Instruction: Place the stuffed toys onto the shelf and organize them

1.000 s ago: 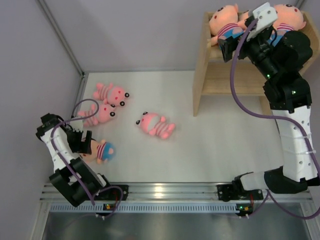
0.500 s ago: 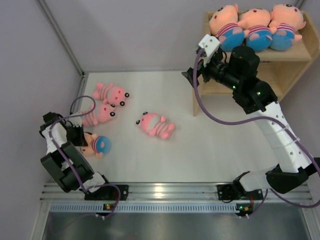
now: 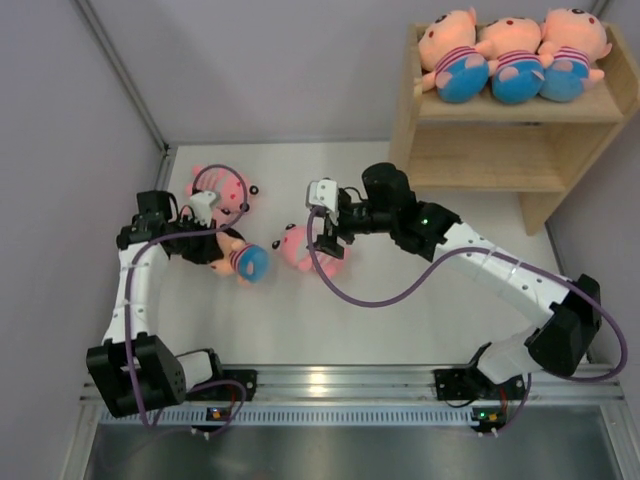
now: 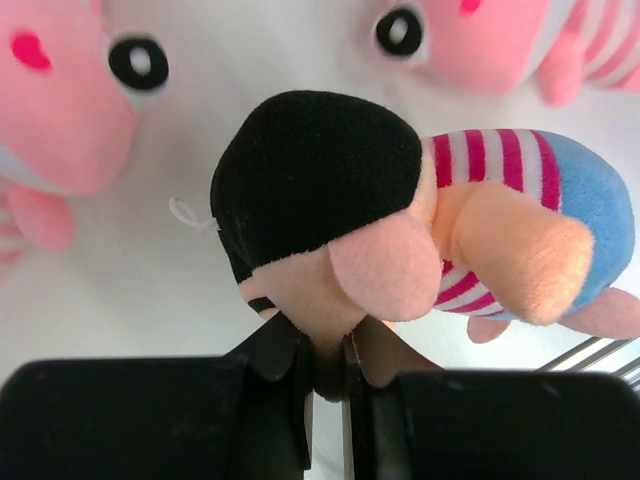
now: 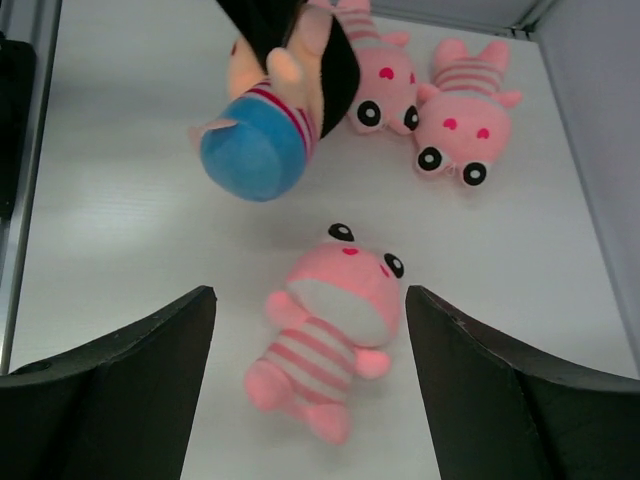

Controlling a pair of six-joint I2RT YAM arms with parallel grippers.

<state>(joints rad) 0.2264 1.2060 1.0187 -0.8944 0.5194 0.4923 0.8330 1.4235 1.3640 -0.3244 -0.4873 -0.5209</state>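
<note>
Change: the left arm (image 3: 135, 290) has swung in from the near-left corner and lifted a doll (image 3: 248, 262) off the table (image 3: 400, 310). The right arm (image 3: 490, 262) has left the shelf (image 3: 470, 112) and come down to mid-table.
Far-left pink toys (image 5: 440, 110): two lie side by side on the table at the far left, just behind the left arm, and nothing grips them.
Left gripper (image 4: 325, 350): pinched tight on the doll's head. The doll hangs above the table, left of centre, with its blue bottom pointing right.
Middle pink toy (image 5: 335, 330): it lies face up at the table's centre, just right of the held doll.
Right gripper (image 5: 308, 300): the jaws are spread wide and hold nothing. It hovers over the middle pink toy with one finger to each side in the wrist view, and appears not to touch it.
Shelf dolls (image 3: 512, 62): three sit in a row on the shelf's top tier, far right.
Done: three toys are shelved.
Left: the held doll still has to cross to the shelf, and three pink toys remain on the table. The task looks a little under half done.
</note>
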